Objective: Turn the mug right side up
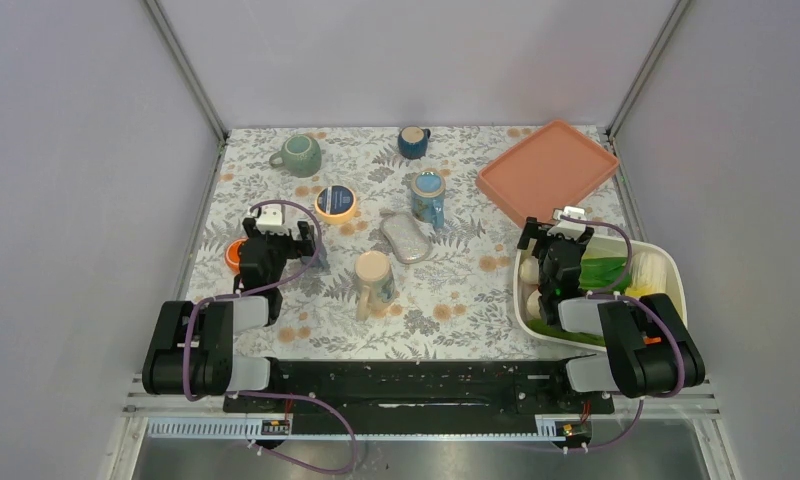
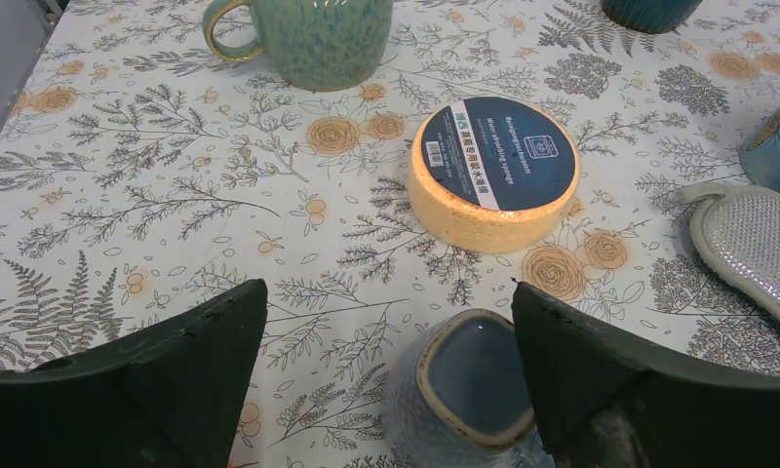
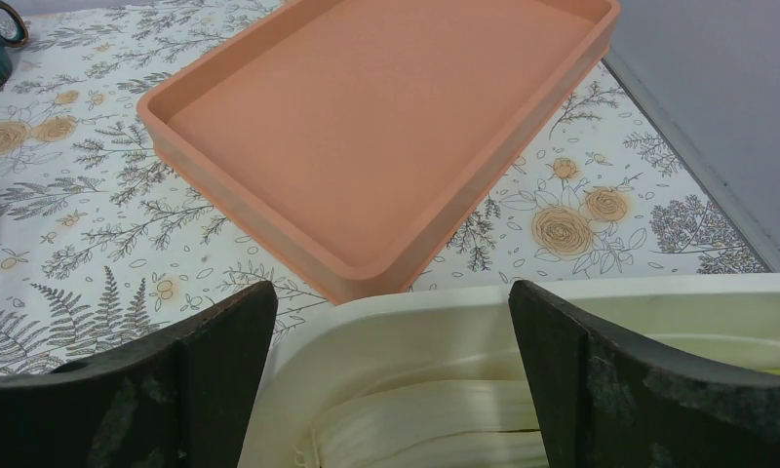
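The left tool stands with its fingers spread wide over the floral worktop, gripping nothing. The small blue-grey mug sits low between them, deep in the gap. In the left wrist view the mug's underside faces the camera. It lies nearer the finger on the right of that view, though contact with it cannot be made out. Whether the mug stands or leans cannot be told either. Beyond the fingertips are a round orange sponge and, farther off, a green mug. On the other side, the right tool is likewise open and holds nothing. It hangs above the rim of a cream tub, just beside a salmon tray and well apart from the mug.
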Tool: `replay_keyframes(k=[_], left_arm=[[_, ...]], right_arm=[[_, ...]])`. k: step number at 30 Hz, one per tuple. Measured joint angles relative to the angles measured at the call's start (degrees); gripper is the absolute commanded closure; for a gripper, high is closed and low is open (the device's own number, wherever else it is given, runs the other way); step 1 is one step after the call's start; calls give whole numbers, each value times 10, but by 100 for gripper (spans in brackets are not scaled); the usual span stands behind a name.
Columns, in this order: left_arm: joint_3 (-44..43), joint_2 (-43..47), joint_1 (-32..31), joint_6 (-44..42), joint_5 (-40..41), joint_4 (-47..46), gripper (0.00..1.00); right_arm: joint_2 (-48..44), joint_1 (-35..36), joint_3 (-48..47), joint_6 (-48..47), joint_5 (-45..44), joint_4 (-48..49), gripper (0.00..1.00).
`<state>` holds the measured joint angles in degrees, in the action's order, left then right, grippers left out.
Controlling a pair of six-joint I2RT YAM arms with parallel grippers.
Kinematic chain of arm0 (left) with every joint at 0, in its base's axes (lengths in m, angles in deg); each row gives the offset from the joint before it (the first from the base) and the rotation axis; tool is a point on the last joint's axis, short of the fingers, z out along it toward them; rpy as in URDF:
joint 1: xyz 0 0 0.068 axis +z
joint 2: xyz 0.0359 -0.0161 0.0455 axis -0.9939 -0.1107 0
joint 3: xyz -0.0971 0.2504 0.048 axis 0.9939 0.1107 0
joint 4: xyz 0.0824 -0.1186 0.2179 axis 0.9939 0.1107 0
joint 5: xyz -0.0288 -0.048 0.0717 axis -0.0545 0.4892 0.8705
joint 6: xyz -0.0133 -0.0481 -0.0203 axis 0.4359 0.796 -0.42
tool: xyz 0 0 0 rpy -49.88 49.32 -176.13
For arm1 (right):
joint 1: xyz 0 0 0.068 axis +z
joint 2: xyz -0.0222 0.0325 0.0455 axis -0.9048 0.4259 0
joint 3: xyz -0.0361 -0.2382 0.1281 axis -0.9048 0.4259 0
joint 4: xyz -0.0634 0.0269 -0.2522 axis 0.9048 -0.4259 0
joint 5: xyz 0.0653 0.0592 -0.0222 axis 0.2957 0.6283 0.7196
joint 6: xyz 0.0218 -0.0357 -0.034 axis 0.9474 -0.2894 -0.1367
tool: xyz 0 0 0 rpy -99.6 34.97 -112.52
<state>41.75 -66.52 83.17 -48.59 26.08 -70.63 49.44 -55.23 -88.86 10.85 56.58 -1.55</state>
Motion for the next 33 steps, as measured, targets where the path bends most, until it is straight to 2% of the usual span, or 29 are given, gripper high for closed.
replay_keyframes(k=[8,12,17,19,23,27,30,33], left_arm=[[0,0,0,0,0,0,1],[-13,9,0,8,13,38,1],[-116,52,1,9,14,210,3],[-184,81,2,3,-2,319,9],[-299,158,-14,-28,-56,525,13],[-361,223,-132,-93,-107,714,15],[-391,224,-239,-145,-133,867,19],[-391,217,-284,-176,-140,980,16]], right_arm=[[-10,0,1,0,-10,-11,2],[-111,-1,-4,0,-14,-97,1],[-257,-2,-72,14,31,-243,1],[-295,-3,-130,29,73,-326,1],[-344,-3,-213,71,142,-448,1],[-380,-2,-233,120,173,-548,1],[-383,-2,-233,142,181,-606,1],[-374,0,-233,155,182,-654,1]])
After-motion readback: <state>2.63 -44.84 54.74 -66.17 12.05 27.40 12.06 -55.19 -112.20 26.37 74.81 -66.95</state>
